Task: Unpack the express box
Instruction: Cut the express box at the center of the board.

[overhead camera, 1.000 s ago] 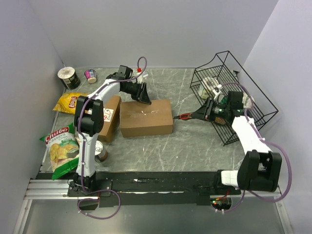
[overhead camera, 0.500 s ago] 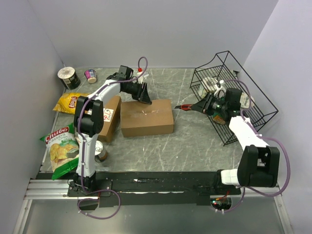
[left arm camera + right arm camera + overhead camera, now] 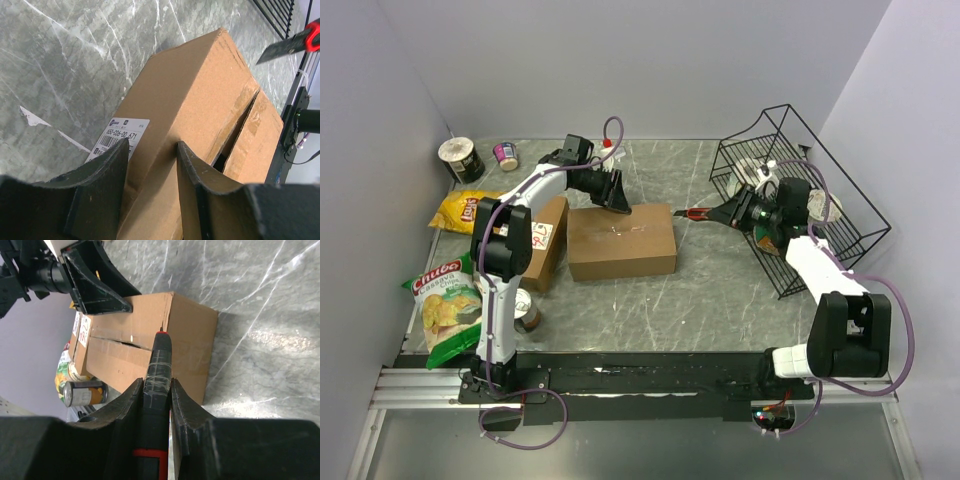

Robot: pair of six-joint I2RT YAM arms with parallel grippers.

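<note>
Your express box [image 3: 620,242] lies in the middle of the table [image 3: 720,290], just beside a second carton [image 3: 545,240]. The seam [image 3: 240,125] between its top flaps already gapes a little. Your left gripper [image 3: 618,200] stands with jaws apart astride the box's far top edge. Cardboard fills the gap, but you cannot tell whether they pinch it or only press on it. Your right gripper [image 3: 156,385] is clamped on the box cutter [image 3: 157,365], whose tip hovers just off the box's right end. If the left hold is only a press, the blade's push could slide or swing the box. Go in too deep and you could slice whatever is inside. A slanted entry could twist the cutter in its grip.
</note>
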